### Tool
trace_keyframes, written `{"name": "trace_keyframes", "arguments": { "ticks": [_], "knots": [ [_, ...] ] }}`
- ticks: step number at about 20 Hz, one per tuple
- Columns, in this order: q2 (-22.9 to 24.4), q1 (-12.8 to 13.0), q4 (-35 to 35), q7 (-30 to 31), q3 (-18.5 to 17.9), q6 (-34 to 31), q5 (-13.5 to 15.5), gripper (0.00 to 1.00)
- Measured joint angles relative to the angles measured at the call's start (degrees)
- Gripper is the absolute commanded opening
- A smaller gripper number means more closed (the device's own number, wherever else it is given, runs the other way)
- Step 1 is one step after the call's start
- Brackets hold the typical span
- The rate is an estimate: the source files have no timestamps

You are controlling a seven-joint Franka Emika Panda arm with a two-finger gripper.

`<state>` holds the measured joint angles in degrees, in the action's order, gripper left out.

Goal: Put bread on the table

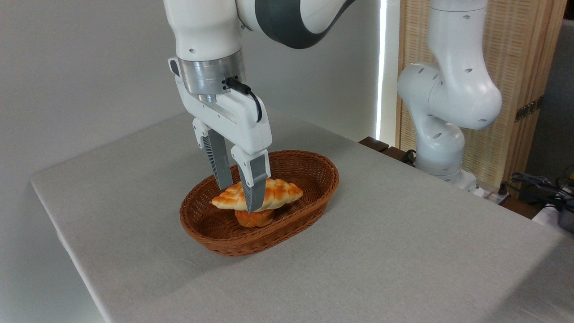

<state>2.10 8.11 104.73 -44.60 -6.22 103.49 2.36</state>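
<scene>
Gripper (240,197) fingers straddle the bread (269,194) at mid-length, seemingly closed on it, in the basket (323,179). Lift straight up, clear the woven rim, then lower onto the grey cloth-like table (403,251) beside it. Directly beneath sits a round orange bun (255,218); the braided loaf tapers to points.

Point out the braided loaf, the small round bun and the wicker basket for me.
braided loaf (281,192): fixed camera, its right half, right of the fingers.
small round bun (254,218): fixed camera, its front face under the loaf.
wicker basket (314,168): fixed camera, inner wall at the far right.
</scene>
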Motion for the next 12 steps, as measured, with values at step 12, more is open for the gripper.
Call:
{"name": "trace_keyframes", "arguments": {
  "ticks": [12],
  "knots": [
    [0.04, 2.91, 4.03, -0.01, 0.5, 0.52, 0.01, 1.0]
  ]
}}
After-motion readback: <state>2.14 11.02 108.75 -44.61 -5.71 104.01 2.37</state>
